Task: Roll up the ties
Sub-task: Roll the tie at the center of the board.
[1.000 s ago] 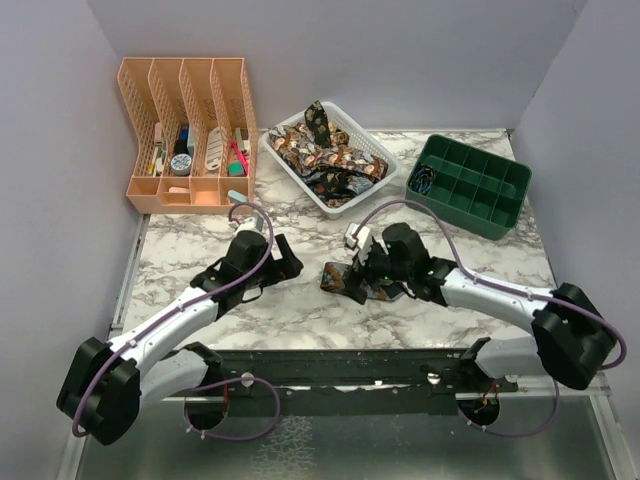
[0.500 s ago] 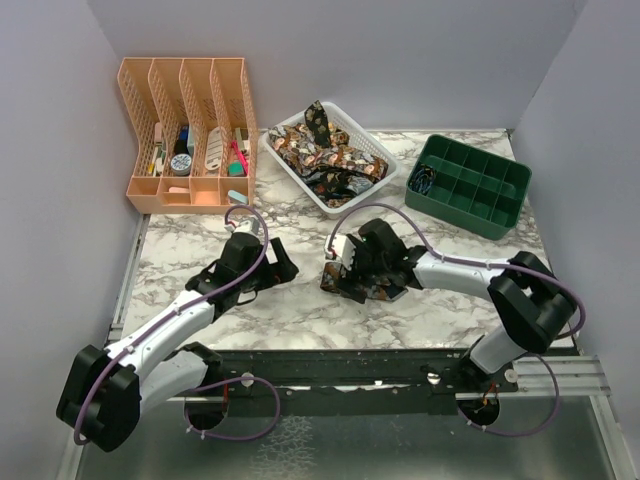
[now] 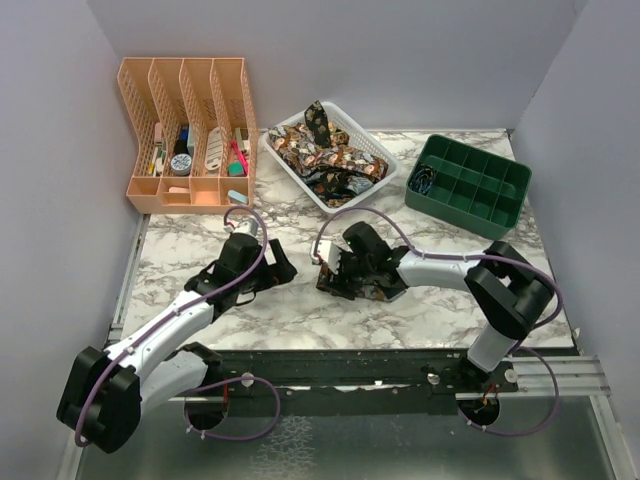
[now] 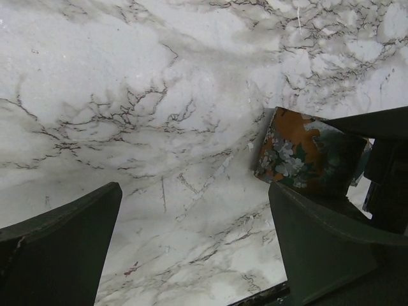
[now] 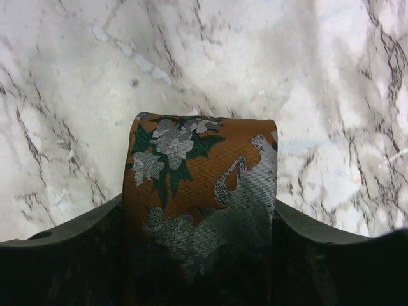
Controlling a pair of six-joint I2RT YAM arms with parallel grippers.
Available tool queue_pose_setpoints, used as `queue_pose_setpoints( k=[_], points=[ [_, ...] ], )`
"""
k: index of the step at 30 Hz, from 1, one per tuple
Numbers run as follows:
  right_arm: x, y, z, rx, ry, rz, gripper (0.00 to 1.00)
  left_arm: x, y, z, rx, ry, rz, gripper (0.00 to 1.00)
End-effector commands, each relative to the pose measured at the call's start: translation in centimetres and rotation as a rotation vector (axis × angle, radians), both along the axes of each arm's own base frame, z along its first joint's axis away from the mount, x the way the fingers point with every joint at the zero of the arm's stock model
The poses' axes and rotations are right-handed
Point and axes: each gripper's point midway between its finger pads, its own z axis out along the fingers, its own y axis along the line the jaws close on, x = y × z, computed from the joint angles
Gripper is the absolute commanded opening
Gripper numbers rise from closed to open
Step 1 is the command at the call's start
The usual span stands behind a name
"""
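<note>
Tie [image 5: 191, 159]: its folded end lies on the marble table [image 4: 127, 95] near the middle; the right wrist view shows orange cloth with grey-green flowers; the top view shows only a dark scrap under the arm
Right gripper [image 5: 197, 205]: closing on the tie, a finger against each edge; only its own camera shows this, since from above the wrist covers the grip
Left gripper [image 4: 194, 191]: released, jaws wide over bare marble; its camera shows the tie at the right, just beside one finger
Other ties [image 3: 325, 158]: heaped in the white basket [image 3: 295, 178] at the back; seen from above only
</note>
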Motion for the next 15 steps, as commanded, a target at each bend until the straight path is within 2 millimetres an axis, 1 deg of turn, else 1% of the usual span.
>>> queue_pose_setpoints(
  k=[1,5,10,13,14,15],
  points=[
    [-0.9,2.5,-0.5,0.024,0.004,0.062,0.62,-0.6,0.8,-0.4,0.015,0.010,0.009,0.99],
    [-2.5,4.7,-0.8,0.046,0.033,0.123,0.57,-0.9,1.3,-0.3,0.013,0.010,0.032,0.99],
    [-4.0,7.3,-1.2,0.060,0.052,0.180,0.53,-0.9,2.6,0.1,0.027,-0.005,0.095,0.99],
    [-4.4,8.3,-1.1,0.070,0.047,0.201,0.54,-1.1,2.8,0.5,0.010,-0.017,0.113,0.99],
    [-4.2,8.5,-0.9,0.073,0.040,0.195,0.56,-1.1,2.8,0.5,0.003,-0.020,0.116,0.99],
    [-3.9,8.6,-0.6,0.077,0.030,0.177,0.63,-1.2,2.8,0.6,-0.002,-0.022,0.118,0.99]
  ],
)
